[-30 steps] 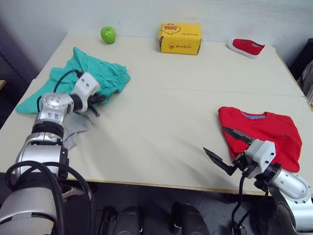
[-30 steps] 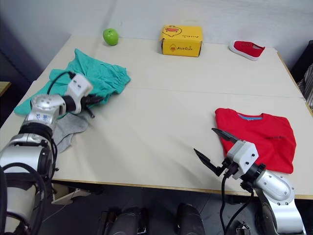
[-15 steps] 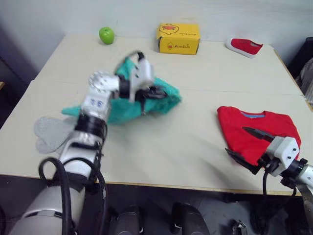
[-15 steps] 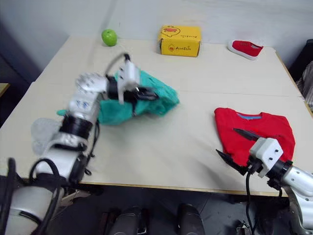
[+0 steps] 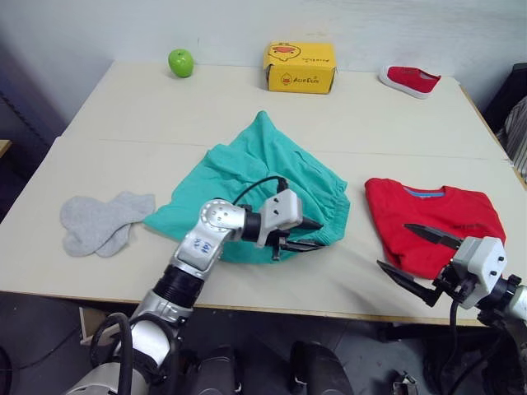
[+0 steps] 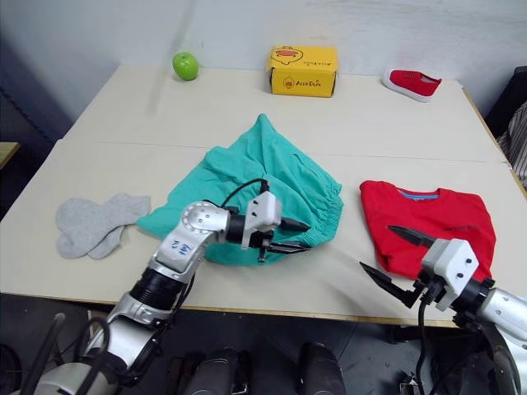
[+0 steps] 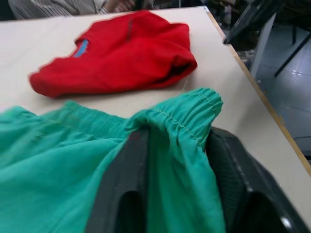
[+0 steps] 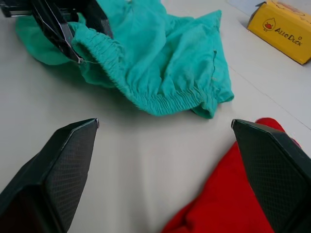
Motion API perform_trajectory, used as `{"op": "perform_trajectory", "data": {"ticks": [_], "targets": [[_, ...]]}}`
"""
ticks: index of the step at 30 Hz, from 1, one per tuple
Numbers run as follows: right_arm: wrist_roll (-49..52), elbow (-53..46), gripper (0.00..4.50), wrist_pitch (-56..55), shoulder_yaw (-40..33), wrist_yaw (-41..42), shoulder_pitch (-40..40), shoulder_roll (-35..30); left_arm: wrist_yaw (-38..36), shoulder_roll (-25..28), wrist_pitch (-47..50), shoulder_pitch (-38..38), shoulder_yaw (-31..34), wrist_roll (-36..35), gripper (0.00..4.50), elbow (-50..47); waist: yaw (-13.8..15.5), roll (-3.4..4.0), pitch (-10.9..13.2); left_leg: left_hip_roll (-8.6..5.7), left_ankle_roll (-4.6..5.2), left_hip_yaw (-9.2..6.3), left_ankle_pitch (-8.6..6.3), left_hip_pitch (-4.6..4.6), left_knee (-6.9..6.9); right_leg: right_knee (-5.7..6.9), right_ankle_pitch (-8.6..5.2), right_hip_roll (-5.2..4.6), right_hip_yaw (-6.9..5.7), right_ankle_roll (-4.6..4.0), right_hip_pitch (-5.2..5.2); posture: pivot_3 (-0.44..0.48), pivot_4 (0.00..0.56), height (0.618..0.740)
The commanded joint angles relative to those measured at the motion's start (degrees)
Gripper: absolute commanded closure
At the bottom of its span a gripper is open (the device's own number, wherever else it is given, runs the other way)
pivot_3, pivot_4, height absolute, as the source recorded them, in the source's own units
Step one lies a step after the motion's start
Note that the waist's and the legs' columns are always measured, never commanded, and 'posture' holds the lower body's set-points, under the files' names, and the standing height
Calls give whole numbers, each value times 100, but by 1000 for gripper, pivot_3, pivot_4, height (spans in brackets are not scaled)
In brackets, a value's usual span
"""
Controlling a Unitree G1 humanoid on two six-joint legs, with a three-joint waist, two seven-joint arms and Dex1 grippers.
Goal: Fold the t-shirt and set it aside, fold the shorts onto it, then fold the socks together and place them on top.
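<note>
Just dragged the soft teal shorts (image 5: 263, 185) from far left to mid-table, my left pincer (image 5: 303, 235) pinching their waistband, probably; folded red t-shirt (image 5: 436, 222) right, right pincer (image 5: 418, 262) wide.

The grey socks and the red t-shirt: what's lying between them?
The teal shorts, gripped at the waistband by the left gripper, lie between the socks and t-shirt, seen in both eye views.

Robot arms: silver-grey segmented housings with white wrist blocks.
The left arm (image 5: 196, 251) bears small blue markings on its round joint and a looped black cable. The left gripper (image 5: 306, 234) and right gripper (image 5: 420, 262) carry black, tapered, textured fingers.
</note>
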Motion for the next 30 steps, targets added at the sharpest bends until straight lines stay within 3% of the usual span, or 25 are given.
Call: {"op": "perform_trajectory", "data": {"ticks": [1, 3, 7, 11, 16, 21, 26, 30], "targets": [[-78, -727, 0, 500, 747, -366, -424, 108, -653, 593, -213, 181, 632, -758, 1379, -566, -45, 10, -5, 8, -6, 1, -3, 2, 0, 0, -1, 6, 0, -6, 0, 0, 150, 740], [-324, -881, 0, 665, 1220, -553, -730, 205, -756, 853, -300, 284, 992, -1057, 799, -631, -22, 12, -5, 20, -14, -1, -5, 2, 0, 3, -6, 12, 3, -16, -1, 0, 150, 740], [-776, -935, 0, 1126, 2146, -854, -1342, 433, -783, 1639, -355, 625, 1559, -1121, 799, -628, -26, 16, -3, 19, -18, -9, -4, -4, 0, 12, -9, 14, 1, -20, -5, 0, 150, 740], [-1557, -725, 0, 1246, 3014, -982, -1669, 522, -865, 2579, -1783, 1386, 2065, -527, 799, 53, -26, 19, -1, 15, -16, -6, -8, -16, 0, 20, -9, 17, -9, -20, -16, 0, 150, 740], [-2518, -385, 0, 895, 3439, -1238, -1701, 480, -767, 3351, -3212, 2395, 2672, -235, 799, 972, -38, 17, -1, 14, -12, 26, -12, -36, -2, 31, -8, 15, -5, -19, -63, 0, 150, 740], [-3173, -145, 0, 539, 3503, -1366, -1608, 368, -439, 3661, -3900, 2699, 2782, 41, 799, 1430, 10, 15, -2, 14, -8, 27, -19, -37, -2, 22, -8, 10, -4, -19, -68, 0, 150, 740], [-3838, 250, 0, 222, 3416, -1721, -1747, 358, 237, 3608, -4662, 2119, 2388, 812, 799, 2355, -16, 14, -3, 17, -11, 31, -20, -33, -2, 27, -8, 12, 0, -19, -71, 0, 150, 740], [-4074, 486, 931, 46, 3366, -1896, -1897, 409, 452, 3488, -5148, 1553, 1898, 1268, 745, 3152, -12, 11, -8, 15, -11, 40, -19, -25, -2, 38, -8, 12, 4, -19, -68, 0, 150, 740]]}}
